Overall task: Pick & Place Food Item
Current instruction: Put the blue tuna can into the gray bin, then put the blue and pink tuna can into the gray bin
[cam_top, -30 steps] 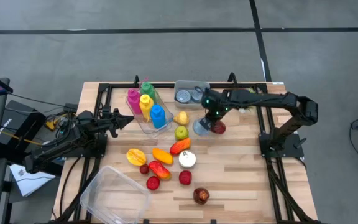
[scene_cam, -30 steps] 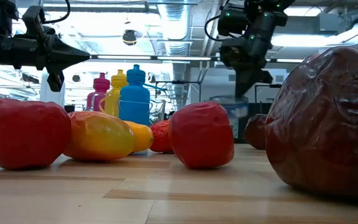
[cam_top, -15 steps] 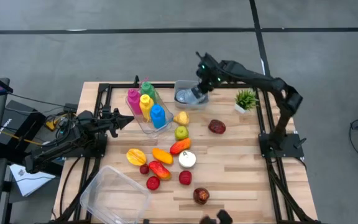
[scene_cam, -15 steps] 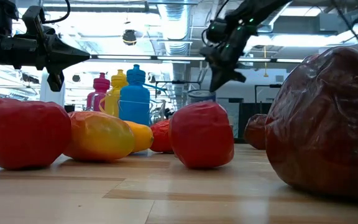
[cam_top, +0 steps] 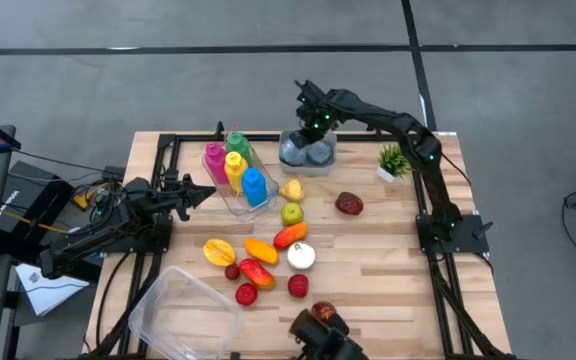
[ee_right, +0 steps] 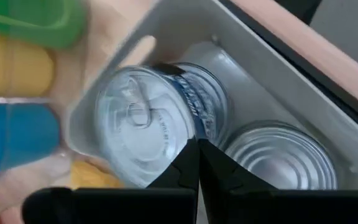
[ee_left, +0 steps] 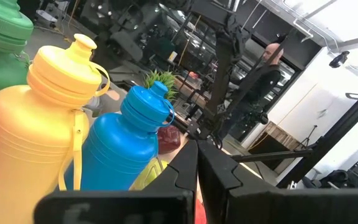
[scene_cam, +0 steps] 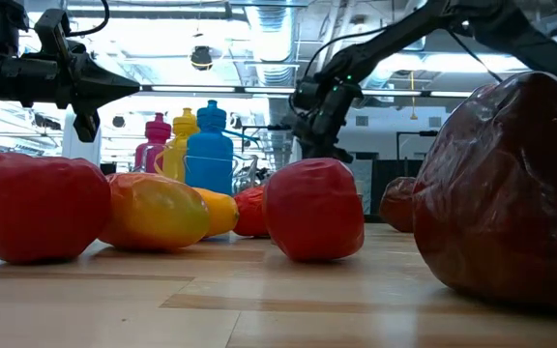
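Right now our right gripper (cam_top: 303, 97), jaws together and empty, hovers over the tin cans (ee_right: 160, 124) in the grey bin (cam_top: 308, 150); descending closed, we'd knock them. Left gripper (cam_top: 208, 192), jaws together, waits beside the bottles (cam_top: 236, 168)

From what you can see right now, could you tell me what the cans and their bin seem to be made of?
The three cans look like shiny metal: ribbed silver lids, one with a pull tab. The grey bin looks like matte plastic, with smooth, dull walls, though that is less certain.
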Robot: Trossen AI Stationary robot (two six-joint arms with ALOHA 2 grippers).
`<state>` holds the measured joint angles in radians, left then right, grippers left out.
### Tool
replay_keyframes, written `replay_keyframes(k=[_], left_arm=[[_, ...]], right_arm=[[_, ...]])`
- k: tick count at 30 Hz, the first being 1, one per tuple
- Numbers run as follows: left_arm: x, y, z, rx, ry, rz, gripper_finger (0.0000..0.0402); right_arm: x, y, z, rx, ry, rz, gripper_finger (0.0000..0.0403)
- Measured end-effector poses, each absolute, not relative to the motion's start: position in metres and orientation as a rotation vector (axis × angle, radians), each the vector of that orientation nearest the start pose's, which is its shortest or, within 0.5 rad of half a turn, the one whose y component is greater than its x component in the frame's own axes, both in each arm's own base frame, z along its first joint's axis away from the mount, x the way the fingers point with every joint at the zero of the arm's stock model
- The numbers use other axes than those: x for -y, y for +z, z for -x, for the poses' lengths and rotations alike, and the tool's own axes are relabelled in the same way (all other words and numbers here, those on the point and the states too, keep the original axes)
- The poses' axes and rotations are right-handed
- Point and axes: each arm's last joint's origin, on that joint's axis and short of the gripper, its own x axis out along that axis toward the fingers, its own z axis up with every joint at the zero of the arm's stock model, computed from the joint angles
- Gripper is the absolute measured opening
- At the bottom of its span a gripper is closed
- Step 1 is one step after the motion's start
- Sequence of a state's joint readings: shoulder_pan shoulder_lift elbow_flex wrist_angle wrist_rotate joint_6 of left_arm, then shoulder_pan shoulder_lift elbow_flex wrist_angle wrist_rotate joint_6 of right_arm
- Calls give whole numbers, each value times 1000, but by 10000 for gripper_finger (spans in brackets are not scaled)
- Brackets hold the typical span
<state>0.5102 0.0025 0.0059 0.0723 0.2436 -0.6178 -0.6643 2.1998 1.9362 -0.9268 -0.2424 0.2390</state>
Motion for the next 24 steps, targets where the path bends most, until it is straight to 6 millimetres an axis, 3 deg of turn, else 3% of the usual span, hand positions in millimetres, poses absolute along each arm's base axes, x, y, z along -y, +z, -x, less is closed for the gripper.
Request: replay_keyframes(k=[13, 21, 24], left_arm=[[-41, 172, -87, 151, 236, 586, 0], [-41, 172, -88, 151, 236, 585, 0], [-41, 172, -88, 151, 237, 586, 0]], right_arm=[[283, 221, -371, -1018, -536, -712, 21], [285, 219, -374, -989, -541, -719, 124], [280, 236, -368, -982, -530, -701, 172]])
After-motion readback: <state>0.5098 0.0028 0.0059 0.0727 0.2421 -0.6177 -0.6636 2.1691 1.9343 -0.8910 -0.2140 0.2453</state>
